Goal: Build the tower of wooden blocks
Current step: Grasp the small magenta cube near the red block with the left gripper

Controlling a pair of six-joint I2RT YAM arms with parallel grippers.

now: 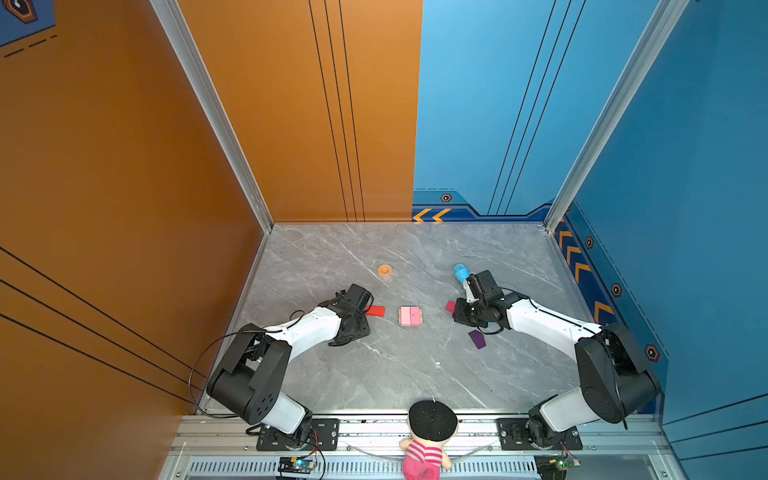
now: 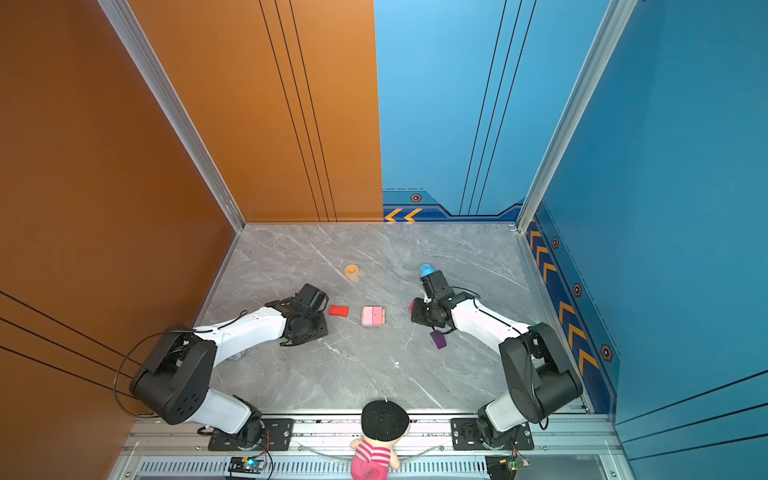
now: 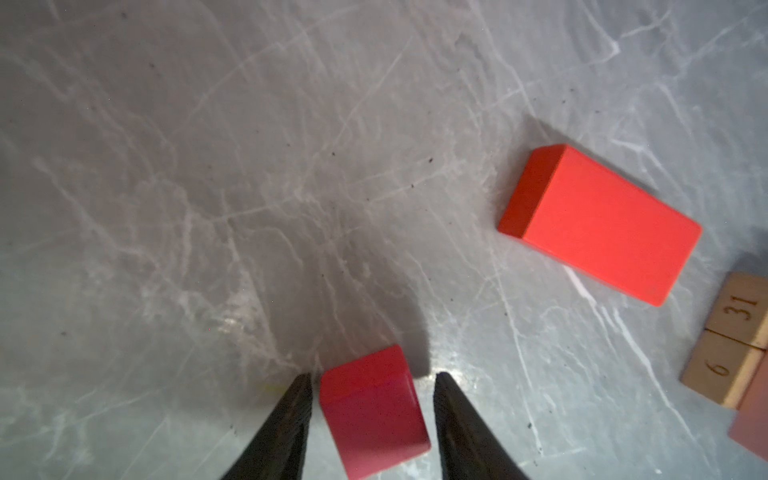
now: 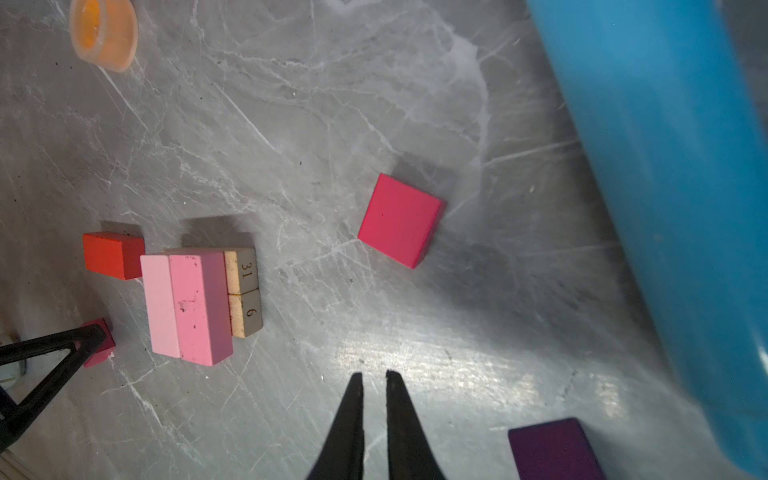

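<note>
Two pale pink bricks [image 1: 410, 316] lie side by side on two tan slabs [image 4: 245, 291] at the table's middle. To their left a red brick [image 3: 598, 224] lies flat. My left gripper [image 3: 374, 376] is open, low over the table, its jaws on either side of a magenta cube [image 3: 374, 415] with a small gap on each side. The other magenta cube [image 4: 401, 220] rests ahead of my right gripper [image 4: 374, 374], which is shut and empty. The purple house-shaped piece [image 1: 477, 339] lies beside that arm.
A long blue tube [image 1: 460, 273] lies behind the right wrist and fills one side of the right wrist view. An orange tape ring [image 1: 385, 271] sits behind the stack. A plush doll [image 1: 430, 436] leans on the front rail. Orange and blue walls enclose the table.
</note>
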